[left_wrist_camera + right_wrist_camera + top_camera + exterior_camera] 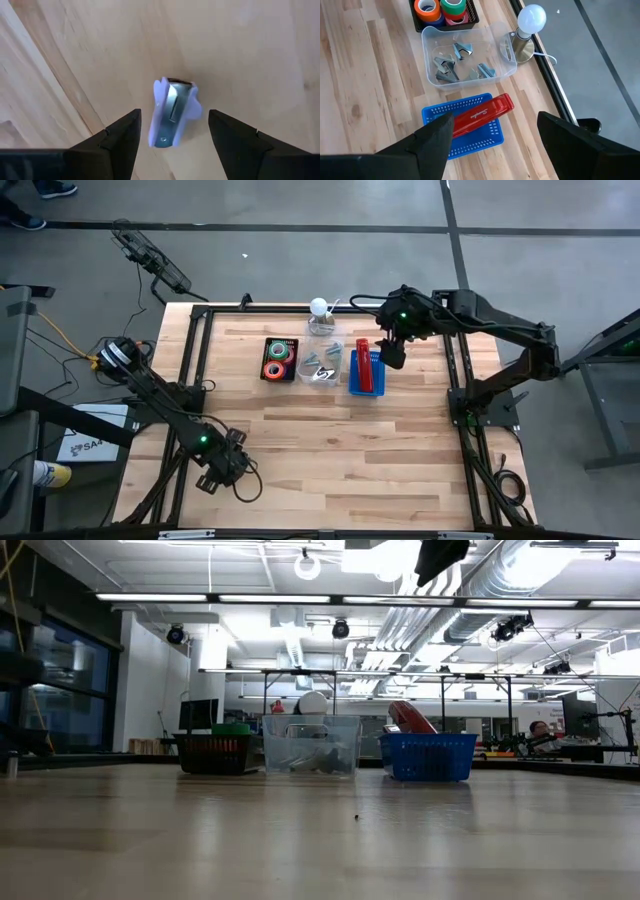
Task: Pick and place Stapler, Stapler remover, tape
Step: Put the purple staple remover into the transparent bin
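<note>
Left tool [172, 137], fingers wide, straddles 1 stapler remover [172, 114] on the table [330, 450], poised to grasp. Right tool [492, 142], empty, hovers above the stapler [482, 116] lying across the blue basket [470, 142].

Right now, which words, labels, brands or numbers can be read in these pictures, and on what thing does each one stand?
"SA": the only letters that can be read of dark print on a white sheet on the floor left of the table; the rest is hidden.
White script along the red stapler in the blue basket: too blurred to read.
Tape rolls, staple removers in the clear bin, lamp: no text shows.
</note>
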`<control>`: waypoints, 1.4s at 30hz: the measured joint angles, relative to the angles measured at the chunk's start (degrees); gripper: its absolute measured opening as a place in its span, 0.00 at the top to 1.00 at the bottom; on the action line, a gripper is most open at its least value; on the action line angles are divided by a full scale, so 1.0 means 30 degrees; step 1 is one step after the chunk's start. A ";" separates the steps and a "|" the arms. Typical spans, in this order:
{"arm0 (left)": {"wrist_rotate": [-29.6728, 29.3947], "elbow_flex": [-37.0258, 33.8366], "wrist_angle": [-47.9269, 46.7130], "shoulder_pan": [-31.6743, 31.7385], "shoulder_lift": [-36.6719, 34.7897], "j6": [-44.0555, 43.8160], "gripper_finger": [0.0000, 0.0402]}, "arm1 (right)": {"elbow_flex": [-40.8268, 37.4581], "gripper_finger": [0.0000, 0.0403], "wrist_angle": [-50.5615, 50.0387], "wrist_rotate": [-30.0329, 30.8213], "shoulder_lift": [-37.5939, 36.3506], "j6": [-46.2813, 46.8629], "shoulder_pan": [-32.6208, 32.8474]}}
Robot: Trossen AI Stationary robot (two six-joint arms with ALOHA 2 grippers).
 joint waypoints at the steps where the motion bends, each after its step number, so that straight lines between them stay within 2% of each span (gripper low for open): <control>1: -0.0067 0.0000 -0.0048 0.0000 0.0114 0.0007 0.43 | 0.0000 0.31 -0.0007 0.0003 0.0000 0.0093 -0.0001; 9: 0.0035 0.0035 0.0684 0.0036 0.1512 0.0409 0.43 | 0.0000 0.31 -0.0007 0.0003 0.0000 0.0459 0.0003; 15: -0.0800 0.0043 0.0770 0.0022 0.1511 -0.0233 0.45 | -0.0001 0.31 0.0000 0.0212 0.0000 0.0766 0.0003; 19: -0.0970 0.0029 0.0720 0.0022 0.1511 -0.0226 0.53 | 0.0000 0.31 0.0013 0.0358 0.0000 0.1045 0.0003; 27: -0.1170 0.0125 0.0574 0.0044 0.1511 -0.0853 0.79 | 0.0000 0.31 0.0015 0.0367 0.0000 0.1261 0.0003; 33: -0.1745 0.0721 0.1181 0.0044 0.1554 -0.2015 0.78 | 0.0000 0.31 0.0016 0.0367 0.0007 0.1261 0.0003; 37: -0.3388 0.1443 0.1019 0.0058 0.1554 -0.2550 0.78 | 0.0000 0.31 0.0020 0.0367 0.0007 0.1261 0.0003; 42: -0.7005 0.2364 0.0794 0.0711 0.1554 -0.4417 0.78 | -0.0004 0.31 0.0015 0.0367 0.0007 0.1099 0.0003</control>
